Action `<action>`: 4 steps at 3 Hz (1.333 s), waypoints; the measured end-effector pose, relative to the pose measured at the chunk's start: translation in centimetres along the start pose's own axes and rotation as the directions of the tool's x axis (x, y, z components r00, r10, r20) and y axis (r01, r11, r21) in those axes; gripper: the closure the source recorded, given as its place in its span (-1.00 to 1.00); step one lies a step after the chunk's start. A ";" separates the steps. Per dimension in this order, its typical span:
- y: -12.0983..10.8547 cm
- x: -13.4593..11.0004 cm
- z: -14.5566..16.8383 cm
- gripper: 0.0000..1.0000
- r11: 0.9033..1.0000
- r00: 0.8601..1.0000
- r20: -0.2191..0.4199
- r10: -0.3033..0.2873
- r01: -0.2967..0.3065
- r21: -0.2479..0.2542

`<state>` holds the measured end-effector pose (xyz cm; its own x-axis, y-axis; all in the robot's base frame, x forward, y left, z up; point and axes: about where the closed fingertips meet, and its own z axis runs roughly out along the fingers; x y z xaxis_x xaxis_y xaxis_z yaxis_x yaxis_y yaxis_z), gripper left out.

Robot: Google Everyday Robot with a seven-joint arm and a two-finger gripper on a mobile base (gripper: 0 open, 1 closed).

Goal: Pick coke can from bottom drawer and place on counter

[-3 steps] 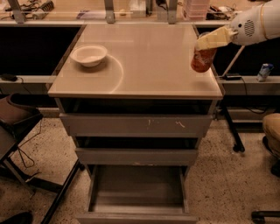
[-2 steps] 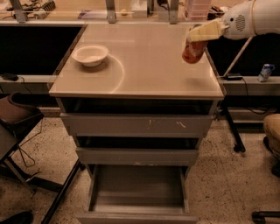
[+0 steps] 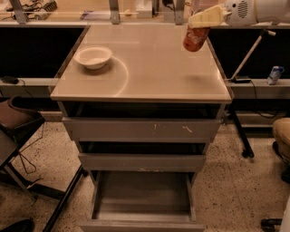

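The coke can (image 3: 195, 38) is red with white lettering and hangs tilted in the air above the right rear part of the counter (image 3: 149, 68). My gripper (image 3: 205, 19) comes in from the upper right on a white arm and is shut on the can's top. The bottom drawer (image 3: 142, 199) is pulled open below the two upper drawers, and its tray holds nothing that shows.
A white bowl (image 3: 93, 56) sits on the counter's left rear. A cluttered shelf (image 3: 90, 13) runs behind the counter. A dark chair (image 3: 18, 122) stands at the left, a stand's leg (image 3: 240, 131) at the right, and a small can (image 3: 274, 74) on the right ledge.
My gripper has carried the coke can leftward and up, from over the counter's right edge to higher above its right rear part. The can tilts more now.
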<state>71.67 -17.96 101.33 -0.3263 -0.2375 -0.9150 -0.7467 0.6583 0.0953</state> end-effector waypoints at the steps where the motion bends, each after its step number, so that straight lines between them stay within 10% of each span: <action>1: 0.4 3.3 0.6 1.00 0.998 0.996 -0.069 0.052 -0.054 -0.033; 4: 2.4 12.1 1.3 1.00 0.972 0.959 -0.199 0.201 -0.220 -0.080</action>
<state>66.67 -18.30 90.01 -0.5783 -0.2378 -0.7804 -0.7003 0.6353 0.3254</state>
